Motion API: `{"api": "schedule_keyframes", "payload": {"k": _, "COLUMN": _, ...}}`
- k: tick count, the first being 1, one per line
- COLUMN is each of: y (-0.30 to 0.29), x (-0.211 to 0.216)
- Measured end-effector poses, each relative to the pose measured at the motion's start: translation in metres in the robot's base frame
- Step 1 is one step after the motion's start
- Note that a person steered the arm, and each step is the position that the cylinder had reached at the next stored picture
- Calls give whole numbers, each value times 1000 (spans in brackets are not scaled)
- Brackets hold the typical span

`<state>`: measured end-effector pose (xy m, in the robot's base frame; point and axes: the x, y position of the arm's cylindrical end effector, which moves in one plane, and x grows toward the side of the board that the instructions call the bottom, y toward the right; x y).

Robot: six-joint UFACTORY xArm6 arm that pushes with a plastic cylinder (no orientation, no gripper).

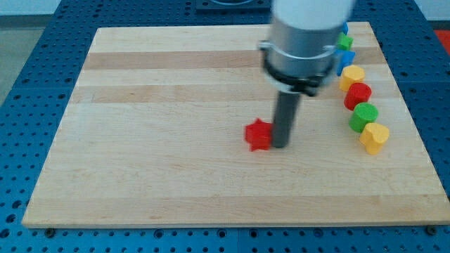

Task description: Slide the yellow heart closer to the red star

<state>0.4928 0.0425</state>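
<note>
Task not started afaict. We've got my tip (280, 145) at frame center, touching the red star's (259, 135) right side. No jaws on this rig, just the bare rod. Yellow heart (374, 137) sits well apart at mid-right, bottom of the block column, just below the green block (364, 117). Whole push is left.

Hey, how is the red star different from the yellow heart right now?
The red star sits alone near the board's middle; the yellow heart lies at the bottom end of a row of blocks by the view's right edge. The star is red with points, the heart yellow and rounded. My tip stands right beside the star, on its right, about touching; the heart is far from it. Both are small blocks resting flat on the wooden board.
</note>
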Motion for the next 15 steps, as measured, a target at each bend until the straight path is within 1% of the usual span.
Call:
{"api": "schedule_keyframes", "payload": {"k": 1, "y": -22, "x": 4}}
{"api": "schedule_keyframes", "payload": {"k": 2, "y": 0, "x": 29}}
{"api": "schedule_keyframes", "payload": {"k": 3, "y": 44, "x": 48}}
{"api": "schedule_keyframes", "payload": {"k": 4, "y": 115, "x": 57}}
{"api": "schedule_keyframes", "payload": {"k": 5, "y": 189, "x": 57}}
{"api": "schedule_keyframes", "payload": {"k": 6, "y": 235, "x": 51}}
{"api": "schedule_keyframes", "payload": {"k": 7, "y": 241, "x": 33}}
{"api": "schedule_keyframes", "payload": {"k": 8, "y": 231, "x": 14}}
{"api": "schedule_keyframes", "payload": {"k": 10, "y": 143, "x": 16}}
{"api": "schedule_keyframes", "payload": {"k": 11, "y": 122, "x": 12}}
{"api": "schedule_keyframes", "payload": {"k": 12, "y": 128, "x": 5}}
{"api": "schedule_keyframes", "payload": {"k": 13, "y": 129, "x": -11}}
{"api": "schedule_keyframes", "payload": {"k": 14, "y": 108, "x": -24}}
{"api": "schedule_keyframes", "payload": {"k": 15, "y": 68, "x": -31}}
